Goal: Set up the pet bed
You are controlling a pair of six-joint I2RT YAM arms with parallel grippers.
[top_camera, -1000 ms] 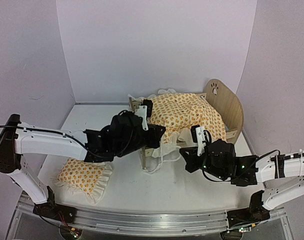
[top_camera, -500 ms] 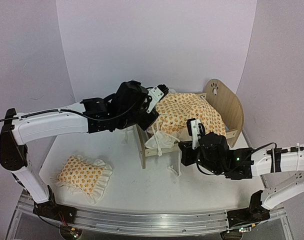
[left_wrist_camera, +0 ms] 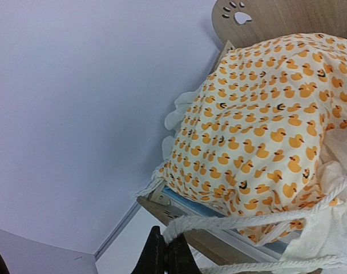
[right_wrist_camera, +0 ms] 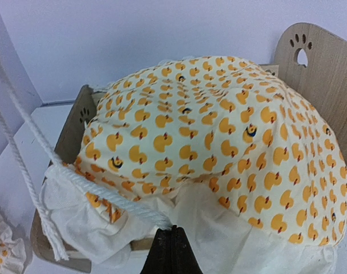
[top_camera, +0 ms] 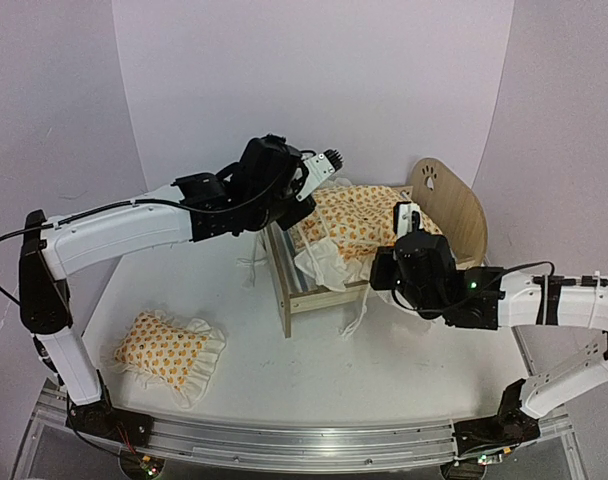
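Desk [top_camera: 414, 370]: white, smooth, open stretch between bed and pillow | pet bed [top_camera: 454, 205]: light plywood, rounded headboard with paw-print cutout, far right of desk, near wall | blanket [top_camera: 359, 225]: orange duck print, white ruffle, corded edge, mounded on bed | pillow [top_camera: 169, 350]: matching, ruffled, near left | left jaws, right jaws: each clenched on blanket cord.

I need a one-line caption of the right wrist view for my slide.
Shut right claw pinches the corded white edge of the duck-print blanket heaped over the plywood pet bed.
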